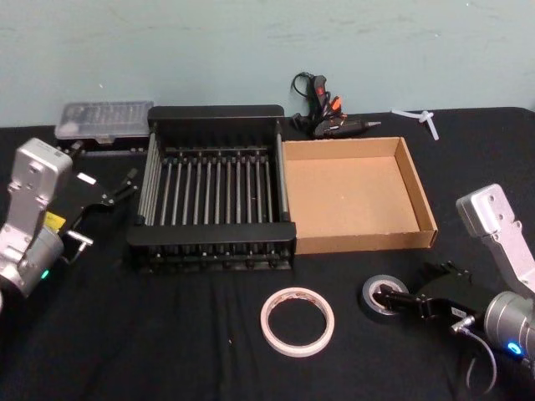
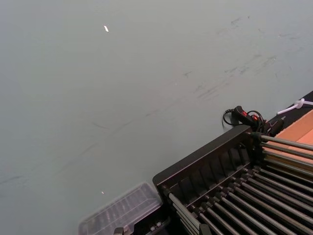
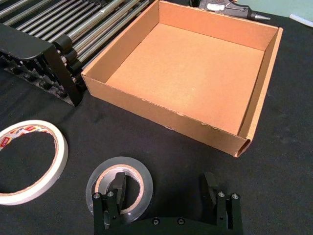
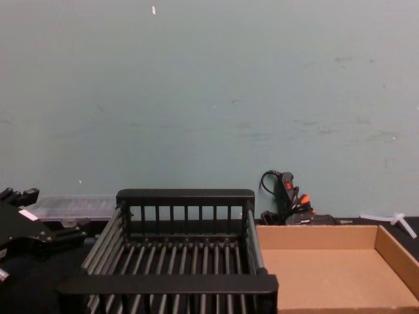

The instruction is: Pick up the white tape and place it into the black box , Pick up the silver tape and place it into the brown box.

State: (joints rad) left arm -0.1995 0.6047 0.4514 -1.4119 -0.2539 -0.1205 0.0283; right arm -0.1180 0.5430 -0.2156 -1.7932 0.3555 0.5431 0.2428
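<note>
The white tape (image 1: 297, 322) (image 3: 58, 147) lies flat on the black cloth in front of the black box (image 1: 209, 242) (image 3: 39, 54) (image 4: 186, 196). To its right lies the silver tape (image 1: 372, 302) (image 3: 142, 178), just before the brown box (image 1: 359, 242) (image 3: 161, 110) (image 4: 327, 232). Both boxes hold nothing. My right gripper (image 1: 411, 288) (image 3: 164, 191) is open and low at the silver tape: one finger (image 3: 117, 191) sits inside the roll's core, the other stands outside the roll. My left gripper (image 1: 125, 185) (image 4: 65, 235) hovers open just left of the black box.
A glue gun (image 1: 326, 117) (image 3: 230, 7) (image 2: 247, 117) lies behind the brown box. A clear plastic case (image 1: 104, 121) (image 2: 122, 210) sits at the back left, and a white plastic piece (image 1: 422, 117) at the back right. Bare cloth lies around the white tape.
</note>
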